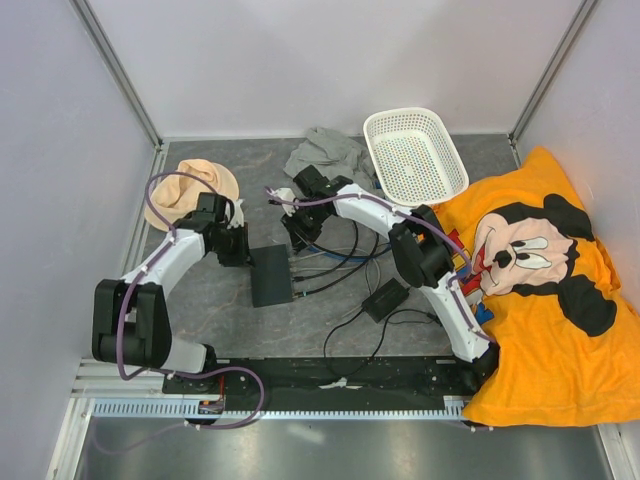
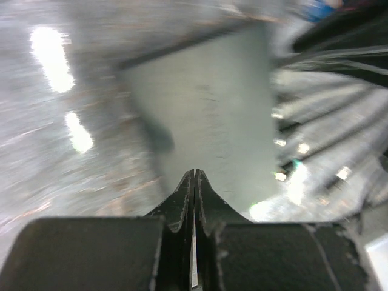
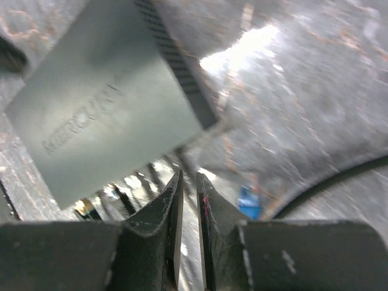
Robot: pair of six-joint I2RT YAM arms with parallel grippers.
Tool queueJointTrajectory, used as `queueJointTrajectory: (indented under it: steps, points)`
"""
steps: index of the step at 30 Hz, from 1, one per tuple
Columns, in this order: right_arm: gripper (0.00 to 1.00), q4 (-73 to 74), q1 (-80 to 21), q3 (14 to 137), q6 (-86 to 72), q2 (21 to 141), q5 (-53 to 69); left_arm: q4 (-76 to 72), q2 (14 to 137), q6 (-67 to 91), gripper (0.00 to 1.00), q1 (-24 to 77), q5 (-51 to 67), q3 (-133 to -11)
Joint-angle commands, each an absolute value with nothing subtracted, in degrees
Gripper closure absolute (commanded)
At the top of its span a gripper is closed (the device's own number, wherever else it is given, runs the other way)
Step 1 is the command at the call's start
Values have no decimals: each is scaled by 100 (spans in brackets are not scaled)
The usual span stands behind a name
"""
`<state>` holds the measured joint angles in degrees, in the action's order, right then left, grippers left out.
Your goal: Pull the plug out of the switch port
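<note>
The left jaws move, pressed together, above the far corner of the black switch [image 1: 270, 276] on the bench [image 1: 220, 322], while the right jaws, a slit apart and empty, hover beside the plugs [image 1: 296, 270] seated in its port row.

White mesh basket [image 1: 405, 113] at far edge of grey worktop [image 1: 210, 300], right of centre. Crumpled grey cloth [image 1: 325, 152] just left of basket. Peach cloth [image 1: 190, 190] far left. Orange Mickey Mouse cloth [image 1: 540, 290] along right side. Small power brick [image 1: 385, 298] with thin cord near centre.
</note>
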<state>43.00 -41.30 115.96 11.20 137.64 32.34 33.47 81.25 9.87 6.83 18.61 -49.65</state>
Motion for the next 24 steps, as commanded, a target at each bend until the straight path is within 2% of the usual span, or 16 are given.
queueJointTrajectory:
  steps: [1,9,14,24]
  points:
    - [78,4394,-3973,11830,1230,13781,3252,3805,8270,1221,98,589,643,-5466]
    - [76,4254,-3982,12217,1037,14141,3147,3727,9087,1020,98,562,395,-5879]
    - [75,4245,-3982,12068,1037,14150,3129,3762,9982,835,98,562,896,-6564]
    - [75,4228,-4069,11400,1002,13764,3129,3718,11021,905,98,712,2074,-8076]
